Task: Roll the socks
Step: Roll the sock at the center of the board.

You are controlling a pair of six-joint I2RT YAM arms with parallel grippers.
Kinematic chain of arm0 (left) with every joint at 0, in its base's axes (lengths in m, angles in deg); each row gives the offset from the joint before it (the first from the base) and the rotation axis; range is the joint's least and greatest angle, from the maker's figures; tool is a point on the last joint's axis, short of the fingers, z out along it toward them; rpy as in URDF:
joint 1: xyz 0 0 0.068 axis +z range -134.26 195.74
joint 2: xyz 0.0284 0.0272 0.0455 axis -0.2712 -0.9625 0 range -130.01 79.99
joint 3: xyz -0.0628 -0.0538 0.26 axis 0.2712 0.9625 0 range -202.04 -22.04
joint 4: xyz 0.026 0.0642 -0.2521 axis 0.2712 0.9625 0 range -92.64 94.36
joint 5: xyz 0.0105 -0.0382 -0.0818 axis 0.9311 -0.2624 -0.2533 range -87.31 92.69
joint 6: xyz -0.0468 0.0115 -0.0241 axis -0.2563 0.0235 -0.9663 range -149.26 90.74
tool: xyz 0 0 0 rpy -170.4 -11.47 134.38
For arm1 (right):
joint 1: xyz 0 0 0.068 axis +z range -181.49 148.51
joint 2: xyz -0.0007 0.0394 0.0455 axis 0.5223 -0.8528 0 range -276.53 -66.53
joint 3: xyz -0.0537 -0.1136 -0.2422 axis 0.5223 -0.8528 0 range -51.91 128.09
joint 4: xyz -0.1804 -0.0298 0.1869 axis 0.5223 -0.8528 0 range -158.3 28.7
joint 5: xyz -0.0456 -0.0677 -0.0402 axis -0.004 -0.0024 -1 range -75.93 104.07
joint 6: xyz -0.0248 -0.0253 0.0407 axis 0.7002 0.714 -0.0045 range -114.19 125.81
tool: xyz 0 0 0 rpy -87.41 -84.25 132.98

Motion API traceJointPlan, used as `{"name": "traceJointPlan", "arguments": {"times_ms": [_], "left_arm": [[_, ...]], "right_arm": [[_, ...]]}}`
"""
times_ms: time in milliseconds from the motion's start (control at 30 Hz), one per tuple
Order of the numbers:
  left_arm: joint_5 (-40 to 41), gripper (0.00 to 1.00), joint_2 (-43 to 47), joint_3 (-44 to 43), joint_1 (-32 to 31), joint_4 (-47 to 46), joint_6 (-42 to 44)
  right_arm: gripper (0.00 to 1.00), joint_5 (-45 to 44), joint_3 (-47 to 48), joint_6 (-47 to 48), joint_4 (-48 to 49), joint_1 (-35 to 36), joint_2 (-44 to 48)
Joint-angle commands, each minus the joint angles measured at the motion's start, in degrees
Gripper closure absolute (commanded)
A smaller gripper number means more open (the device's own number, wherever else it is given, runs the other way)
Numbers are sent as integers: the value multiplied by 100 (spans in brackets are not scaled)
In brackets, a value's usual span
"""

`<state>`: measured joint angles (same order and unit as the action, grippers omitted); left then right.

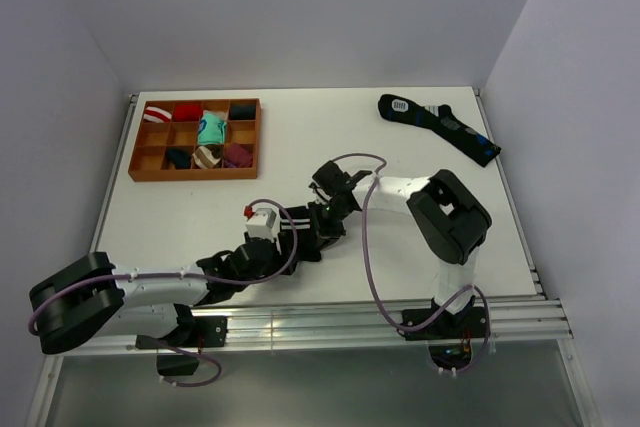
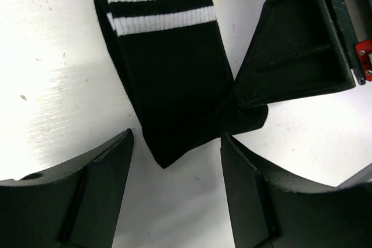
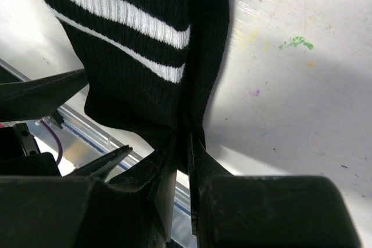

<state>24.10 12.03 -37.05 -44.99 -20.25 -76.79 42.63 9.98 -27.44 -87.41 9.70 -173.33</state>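
Note:
A black sock with two white stripes (image 2: 168,68) lies on the white table between the two arms, mostly hidden in the top view (image 1: 318,230). My right gripper (image 3: 183,143) is shut on the black striped sock's (image 3: 145,56) edge, pinching the fabric between its fingers. In the left wrist view the right gripper's fingers (image 2: 290,56) press on the sock's right corner. My left gripper (image 2: 177,155) is open, its jaws on either side of the sock's pointed end, not touching it. A second dark sock with blue patches (image 1: 438,127) lies at the far right of the table.
A brown wooden tray (image 1: 196,138) with compartments holding several rolled socks stands at the far left. The table's near edge with its metal rail (image 1: 380,317) runs just behind the arms' bases. Grey walls close in the sides.

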Motion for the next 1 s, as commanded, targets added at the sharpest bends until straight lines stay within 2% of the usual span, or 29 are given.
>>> {"name": "traceJointPlan", "arguments": {"times_ms": [0,400,967], "left_arm": [[-93,33,-67,15,-18,-349,59],[56,40,-516,-81,0,-305,-195],[223,51,-1052,-626,105,652,-529]], "right_arm": [[82,-228,183,188,-236,-41,-271],[82,45,473,276,-588,-32,-552],[81,185,140,223,-263,-41,-438]]}}
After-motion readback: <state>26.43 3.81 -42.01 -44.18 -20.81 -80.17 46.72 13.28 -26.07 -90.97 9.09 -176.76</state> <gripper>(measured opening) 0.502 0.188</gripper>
